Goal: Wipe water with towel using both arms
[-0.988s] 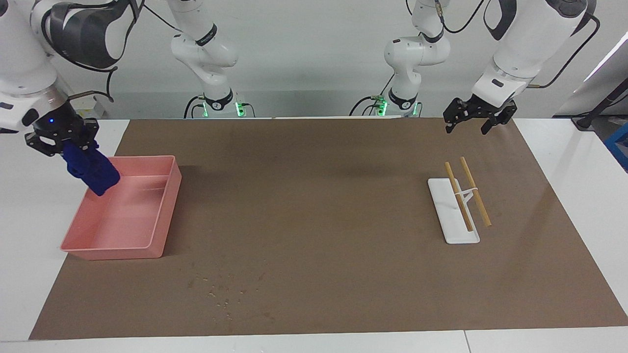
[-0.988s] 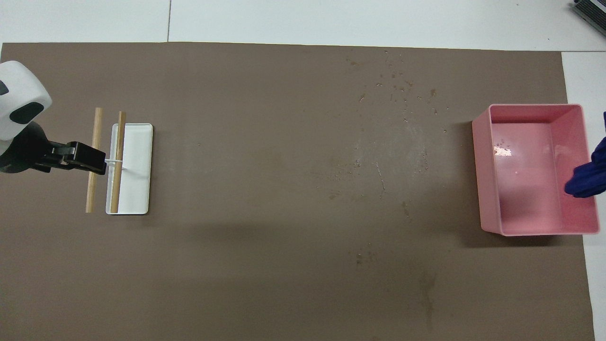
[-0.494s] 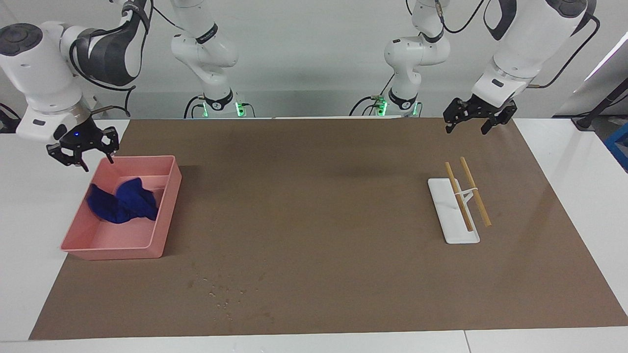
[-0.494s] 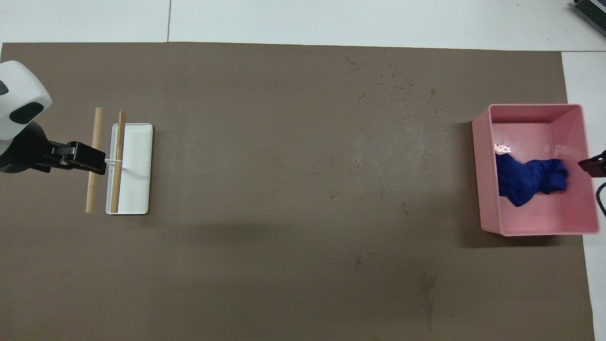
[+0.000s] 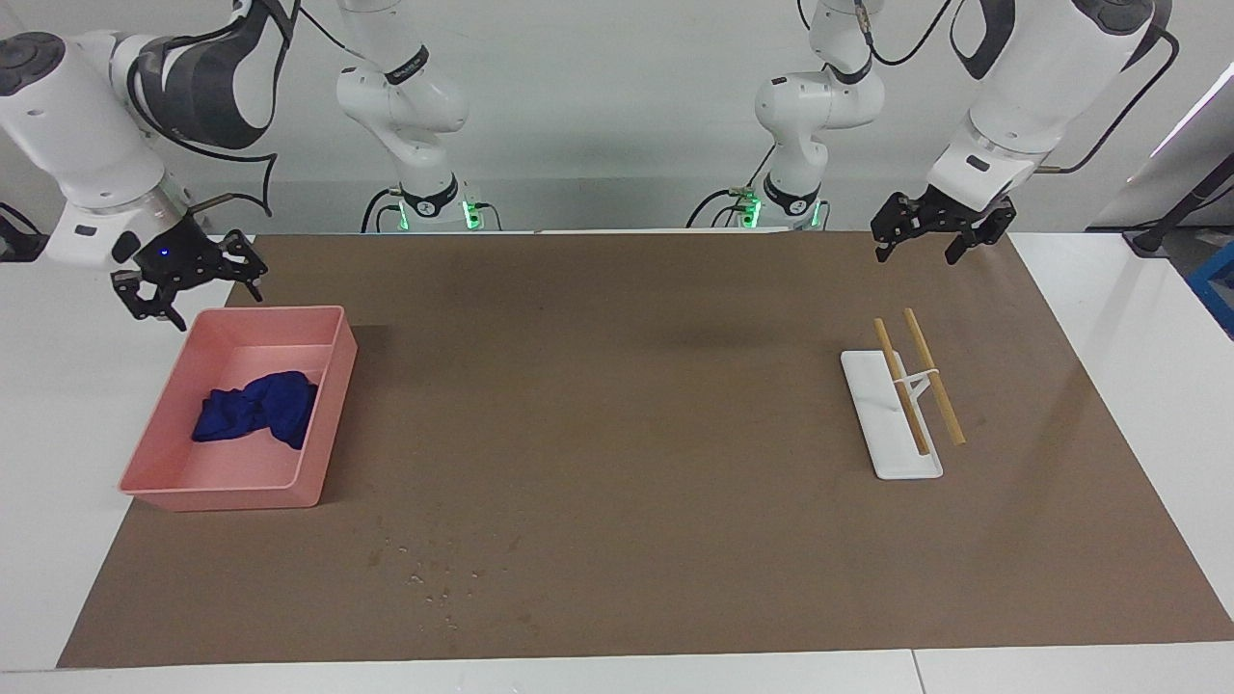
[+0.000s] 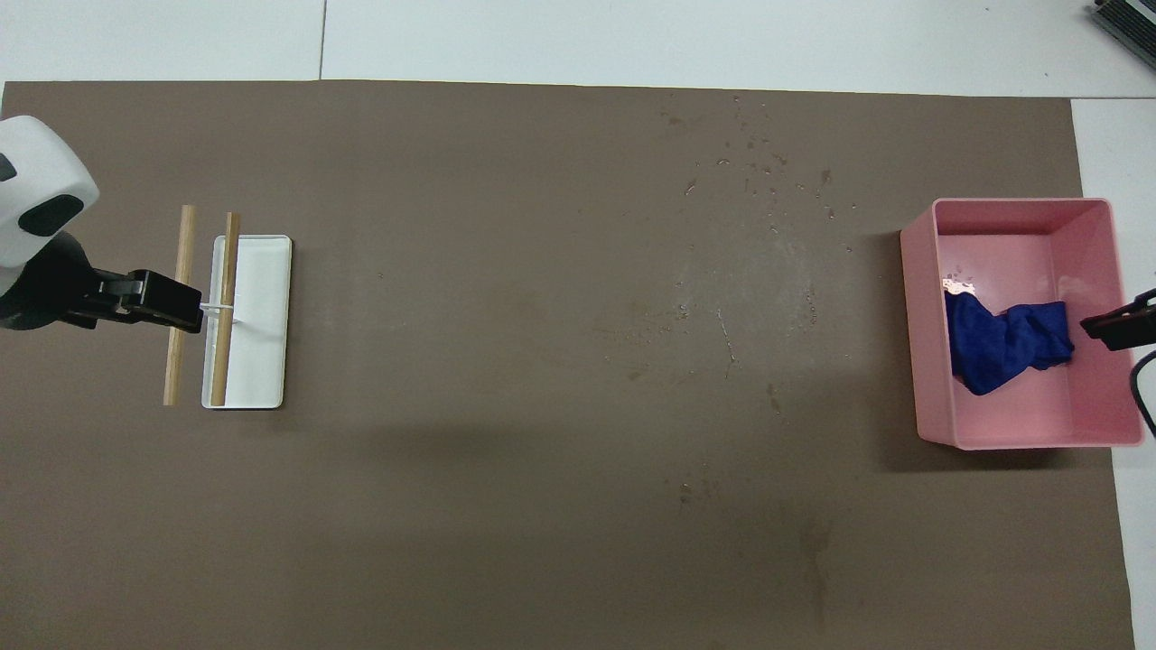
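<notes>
The navy-blue towel (image 5: pixel 258 410) lies crumpled inside the pink tray (image 5: pixel 328 405) at the right arm's end of the table; it also shows in the overhead view (image 6: pixel 1002 348). My right gripper (image 5: pixel 198 299) is open and empty, raised over the tray's rim nearer to the robots; its tips enter the overhead view (image 6: pixel 1115 327). Water droplets (image 5: pixel 434 578) speckle the brown mat, farther from the robots than the tray; they also show in the overhead view (image 6: pixel 768 171). My left gripper (image 5: pixel 916 253) is open and waits over the mat beside the white tray, seen from above over the wooden sticks (image 6: pixel 185 309).
A white tray (image 5: pixel 892 453) with two wooden sticks (image 5: pixel 933 376) across it sits at the left arm's end, also seen from above (image 6: pixel 266 343). The pink tray's wall (image 6: pixel 912 325) stands at the mat's edge. The brown mat (image 5: pixel 617 405) covers most of the table.
My right gripper let go of the towel, which dropped into the pink tray and settled. The gripper opened and moved a little lower and toward the table's middle. The left arm has not moved.
</notes>
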Motion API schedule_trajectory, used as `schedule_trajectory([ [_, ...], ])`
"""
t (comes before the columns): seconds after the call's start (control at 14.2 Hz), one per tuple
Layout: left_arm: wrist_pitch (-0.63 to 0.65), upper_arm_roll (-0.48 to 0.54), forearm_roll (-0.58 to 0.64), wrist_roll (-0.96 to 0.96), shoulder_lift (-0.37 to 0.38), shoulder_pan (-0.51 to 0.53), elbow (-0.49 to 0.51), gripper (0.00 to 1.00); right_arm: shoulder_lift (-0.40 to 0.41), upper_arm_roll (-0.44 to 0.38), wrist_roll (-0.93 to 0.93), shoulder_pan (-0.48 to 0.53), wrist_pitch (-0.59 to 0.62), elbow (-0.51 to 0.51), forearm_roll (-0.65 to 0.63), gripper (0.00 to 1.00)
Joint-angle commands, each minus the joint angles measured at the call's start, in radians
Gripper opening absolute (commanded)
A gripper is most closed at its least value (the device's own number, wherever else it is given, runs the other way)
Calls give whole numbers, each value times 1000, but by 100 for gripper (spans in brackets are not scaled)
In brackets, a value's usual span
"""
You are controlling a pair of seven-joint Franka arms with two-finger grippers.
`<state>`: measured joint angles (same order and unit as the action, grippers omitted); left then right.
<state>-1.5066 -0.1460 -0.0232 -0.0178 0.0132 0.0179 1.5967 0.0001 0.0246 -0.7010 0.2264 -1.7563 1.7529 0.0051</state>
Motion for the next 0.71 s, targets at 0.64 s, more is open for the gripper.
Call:
schedule_trajectory([
  [0.64,-17,-1,-11,9,11,8,17,100,-138,40,468,-223,94,-63,24,100],
])
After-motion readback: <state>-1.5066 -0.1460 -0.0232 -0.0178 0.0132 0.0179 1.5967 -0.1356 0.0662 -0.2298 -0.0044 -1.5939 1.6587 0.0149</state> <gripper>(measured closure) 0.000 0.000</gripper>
